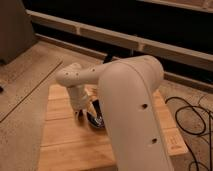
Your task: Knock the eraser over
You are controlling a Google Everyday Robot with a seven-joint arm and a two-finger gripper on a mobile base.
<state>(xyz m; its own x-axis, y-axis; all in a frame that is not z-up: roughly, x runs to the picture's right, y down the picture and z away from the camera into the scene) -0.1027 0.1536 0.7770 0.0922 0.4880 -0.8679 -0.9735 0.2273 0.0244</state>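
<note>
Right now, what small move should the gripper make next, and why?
Probably lift a little and ease right, over the bowl. The gripper sits low above the wooden table, at the bowl's left edge. No eraser shows on the bare table to its left, so it likely lies behind the arm, which hides the right side.
</note>
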